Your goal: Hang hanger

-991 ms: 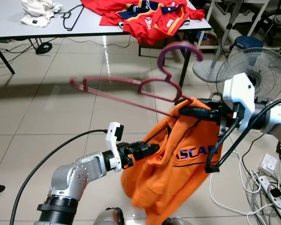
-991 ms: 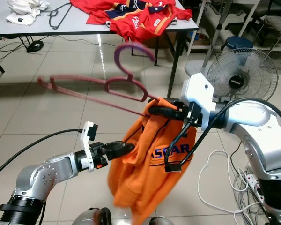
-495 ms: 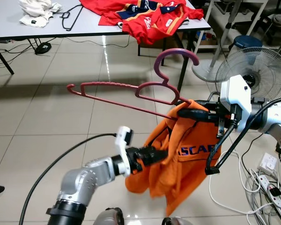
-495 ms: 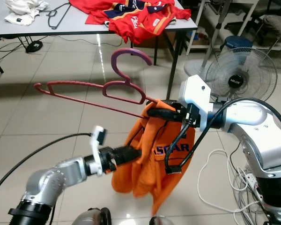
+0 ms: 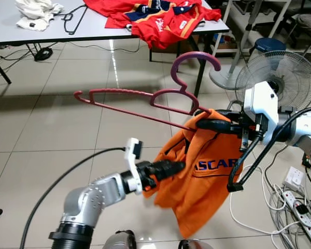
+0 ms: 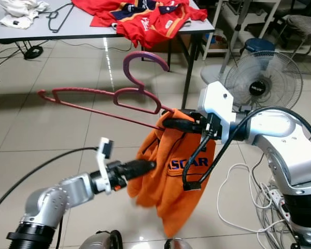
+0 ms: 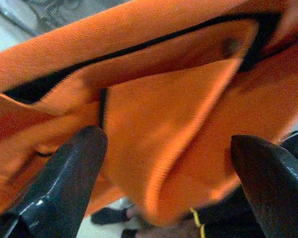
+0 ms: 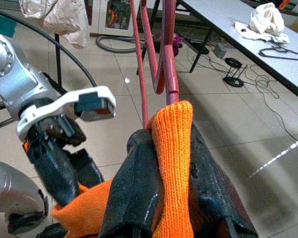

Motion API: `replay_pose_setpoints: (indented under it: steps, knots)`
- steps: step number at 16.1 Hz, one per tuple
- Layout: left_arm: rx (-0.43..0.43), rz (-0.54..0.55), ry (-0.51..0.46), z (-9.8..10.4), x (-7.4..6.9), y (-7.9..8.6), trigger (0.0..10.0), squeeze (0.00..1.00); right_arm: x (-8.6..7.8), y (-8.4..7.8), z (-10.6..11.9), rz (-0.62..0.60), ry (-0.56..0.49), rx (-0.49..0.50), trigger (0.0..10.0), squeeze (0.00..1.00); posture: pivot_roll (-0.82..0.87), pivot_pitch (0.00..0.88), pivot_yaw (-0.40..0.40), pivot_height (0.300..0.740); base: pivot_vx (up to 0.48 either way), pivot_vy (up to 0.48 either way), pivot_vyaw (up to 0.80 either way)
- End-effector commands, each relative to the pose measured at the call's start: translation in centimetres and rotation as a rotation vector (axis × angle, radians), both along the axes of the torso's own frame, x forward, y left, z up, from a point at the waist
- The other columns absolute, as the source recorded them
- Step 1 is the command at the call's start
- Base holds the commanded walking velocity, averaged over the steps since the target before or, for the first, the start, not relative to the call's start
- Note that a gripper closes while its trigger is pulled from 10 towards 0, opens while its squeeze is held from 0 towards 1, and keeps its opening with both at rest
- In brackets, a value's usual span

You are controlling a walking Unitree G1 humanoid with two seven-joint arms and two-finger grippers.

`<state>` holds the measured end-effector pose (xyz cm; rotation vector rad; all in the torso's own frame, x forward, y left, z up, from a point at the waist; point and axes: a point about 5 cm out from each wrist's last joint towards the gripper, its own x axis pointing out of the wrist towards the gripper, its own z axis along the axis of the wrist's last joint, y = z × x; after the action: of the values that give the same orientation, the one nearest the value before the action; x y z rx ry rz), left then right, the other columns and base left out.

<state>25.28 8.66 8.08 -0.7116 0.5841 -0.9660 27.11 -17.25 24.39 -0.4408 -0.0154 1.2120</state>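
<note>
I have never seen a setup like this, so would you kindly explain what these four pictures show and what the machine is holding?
This is a humanoid robot with two silver arms. Two pictures come from its head, looking down; the other two from cameras on each wrist. The right pincer is shut on an orange shirt draped on the end of a dark red hanger. The left pincer, fingers apart, reaches into the shirt's loose cloth. Behind stands a grey table bearing red clothes, a white cloth and a black hanger. A fan stands on the floor.
</note>
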Motion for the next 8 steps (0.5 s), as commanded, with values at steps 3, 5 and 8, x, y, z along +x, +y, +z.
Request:
replay_pose_setpoints:
  steps: [3,5,8]
  knots:
    - [0.075,0.026,0.012,-0.88,0.12,0.30,10.0,1.00,-0.08,0.29,1.05,0.031,-0.052,0.000,10.0,0.00,-0.11,0.112,0.005,0.740,0.000,0.000,0.00]
    - [0.102,0.035,0.010,-1.12,0.23,0.43,10.0,1.00,-0.12,0.34,1.07,0.034,-0.053,0.001,10.0,0.00,-0.12,0.110,0.006,0.740,0.000,0.000,0.00]
    - [0.166,0.013,-0.022,-1.43,0.14,0.47,10.0,0.96,-0.16,0.38,1.06,0.038,-0.052,0.000,10.0,0.00,-0.12,0.109,0.005,0.740,0.000,0.000,0.00]
